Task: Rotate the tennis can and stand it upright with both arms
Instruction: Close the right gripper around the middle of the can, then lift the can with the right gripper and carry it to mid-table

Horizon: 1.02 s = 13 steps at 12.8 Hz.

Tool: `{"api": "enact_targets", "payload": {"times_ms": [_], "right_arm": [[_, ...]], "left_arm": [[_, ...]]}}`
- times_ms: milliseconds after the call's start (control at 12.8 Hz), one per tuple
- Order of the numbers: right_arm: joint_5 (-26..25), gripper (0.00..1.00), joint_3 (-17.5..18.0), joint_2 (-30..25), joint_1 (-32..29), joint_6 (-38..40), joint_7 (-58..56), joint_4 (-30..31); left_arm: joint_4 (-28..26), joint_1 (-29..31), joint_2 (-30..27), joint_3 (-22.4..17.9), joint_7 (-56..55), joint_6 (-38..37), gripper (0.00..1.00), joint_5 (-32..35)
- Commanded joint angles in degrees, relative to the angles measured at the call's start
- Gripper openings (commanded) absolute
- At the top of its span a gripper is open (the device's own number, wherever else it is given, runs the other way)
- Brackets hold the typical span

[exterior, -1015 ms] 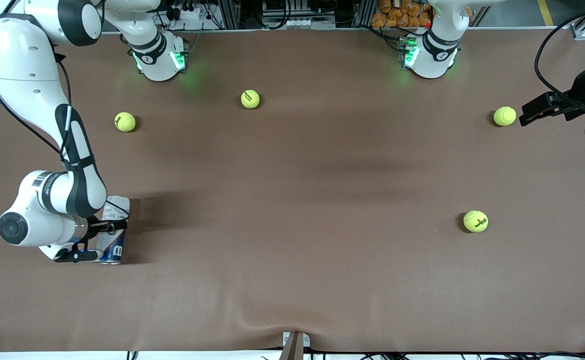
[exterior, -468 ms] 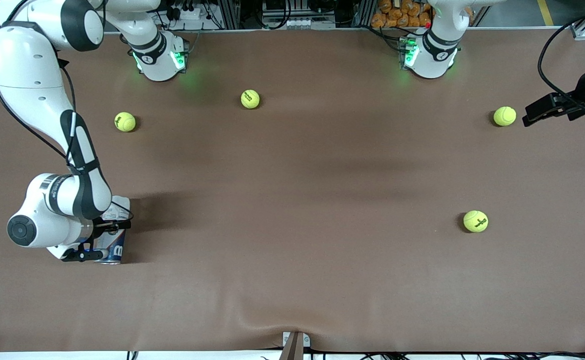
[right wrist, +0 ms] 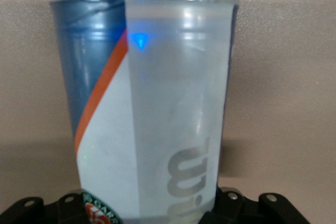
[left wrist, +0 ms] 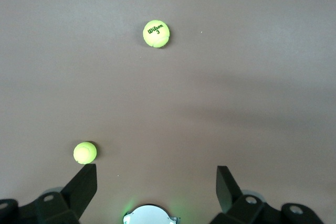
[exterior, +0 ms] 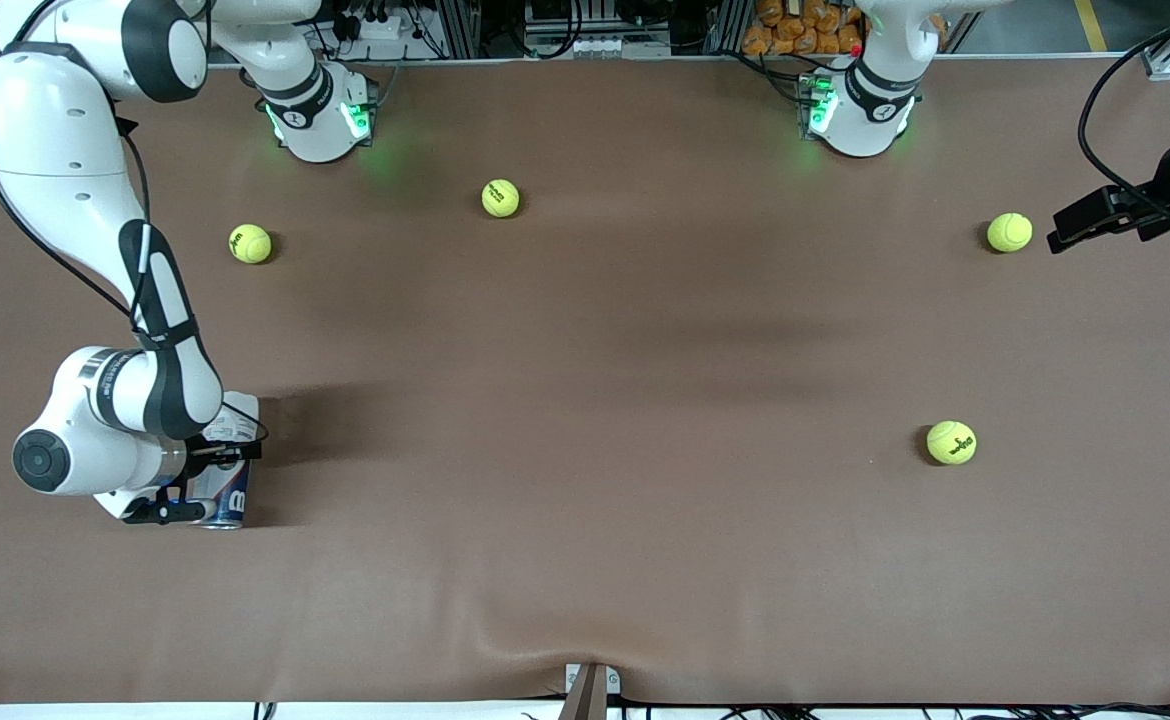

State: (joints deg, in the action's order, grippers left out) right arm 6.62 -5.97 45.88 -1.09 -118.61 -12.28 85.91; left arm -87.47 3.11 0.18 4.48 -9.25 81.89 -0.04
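i've got the right gripper [exterior: 207, 482] down at the table near the right arm's end, at about eight o'clock of the front view. its fingers sit on either side of the tennis can [exterior: 226, 462] and look clamped on it. the can lies flat on the brown table [exterior: 585, 420], its length running toward and away from the front camera, the dark-blue end nearer to that camera and the white end farther from it, partly under my right wrist. in the right wrist view the tennis can [right wrist: 152, 103] fills the picture — silver rim, blue panel with an orange stripe, white label with grey lettering — and the black gripper body shows just at its base.

the left gripper [exterior: 1095, 220] waits in the air at about two o'clock, over the table's edge at the left arm's end, just beside a tennis ball [exterior: 1009, 232]. in the left wrist view its fingers [left wrist: 84, 184] stand wide apart with nothing between them.

three more balls lie well apart from the can: one [exterior: 250, 243] at about ten o'clock, one [exterior: 500, 197] at about eleven o'clock, and one [exterior: 951, 442] at about four o'clock.
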Motion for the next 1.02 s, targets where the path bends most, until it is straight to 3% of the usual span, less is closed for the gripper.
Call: {"api": "enact_targets", "payload": {"times_ms": [0,547,937], "right_arm": [[1.2,0.58,0.1,-0.3,-0.1,-0.2,-1.4,-1.0],[1.2,0.63,0.2,-7.7,0.6,0.5,-7.8,-1.2],[1.0,0.63,0.9,-11.8,8.3,0.3,-12.0,-3.6]], "left_arm": [[-0.5,0.2,-0.8,0.3,-0.2,0.6,1.0,0.7],[-0.4,1.2,-0.6,0.2,-0.2,0.7,1.0,0.4],[-0.6,1.3,-0.5,0.2,-0.2,0.7,1.0,0.4]]}}
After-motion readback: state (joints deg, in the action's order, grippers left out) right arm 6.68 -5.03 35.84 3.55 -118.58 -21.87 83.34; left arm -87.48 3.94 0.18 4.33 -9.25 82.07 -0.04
